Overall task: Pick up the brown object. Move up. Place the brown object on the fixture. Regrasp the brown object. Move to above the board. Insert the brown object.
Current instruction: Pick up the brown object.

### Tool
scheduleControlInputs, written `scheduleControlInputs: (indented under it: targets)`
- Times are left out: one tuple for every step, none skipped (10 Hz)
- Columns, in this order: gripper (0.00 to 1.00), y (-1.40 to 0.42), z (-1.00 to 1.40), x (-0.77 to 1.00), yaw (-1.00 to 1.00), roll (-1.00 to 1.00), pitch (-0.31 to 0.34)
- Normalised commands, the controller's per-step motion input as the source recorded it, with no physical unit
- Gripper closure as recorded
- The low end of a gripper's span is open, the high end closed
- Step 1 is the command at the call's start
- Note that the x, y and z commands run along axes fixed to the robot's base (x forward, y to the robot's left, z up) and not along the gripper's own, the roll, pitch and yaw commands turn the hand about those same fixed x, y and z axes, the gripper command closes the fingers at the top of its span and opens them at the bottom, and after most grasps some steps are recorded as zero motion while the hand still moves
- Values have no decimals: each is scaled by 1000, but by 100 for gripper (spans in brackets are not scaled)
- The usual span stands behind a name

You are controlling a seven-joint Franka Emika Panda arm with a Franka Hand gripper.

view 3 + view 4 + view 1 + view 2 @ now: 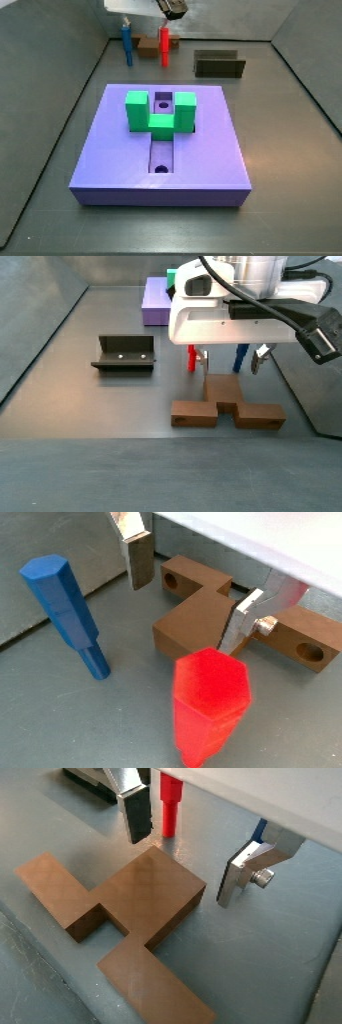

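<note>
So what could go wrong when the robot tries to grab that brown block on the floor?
The open gripper hangs over the brown T-shaped block, with one finger much closer than the other, so closing might shove it sideways. The upright red peg and blue peg stand close by; the gripper could knock them over.

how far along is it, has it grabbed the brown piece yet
Nothing looks done with the brown piece yet. The brown object lies flat on the floor, with the open hand just above, fingers either side of its middle stem, not gripping. Still left: lift, set on the fixture, regrasp, insert into the board.
</note>
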Motion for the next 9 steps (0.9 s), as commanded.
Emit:
scheduleControlInputs:
  targets:
    - [0, 91, -180, 231, 0, -106, -100]
    - [0, 74, -114, 206, 0, -103, -119]
    - [0, 54, -114, 89, 0, -140, -154]
    - [0, 34, -134, 0, 0, -207, -150]
    - [0, 0, -140, 0, -6, -183, -164]
    - [0, 0, -183, 0, 0, -139, -239]
    - [0, 0, -126, 0, 0, -86, -243]
    - [0, 0, -83, 0, 0, -53, -229]
    - [0, 0, -103, 51, 0, -73, -171]
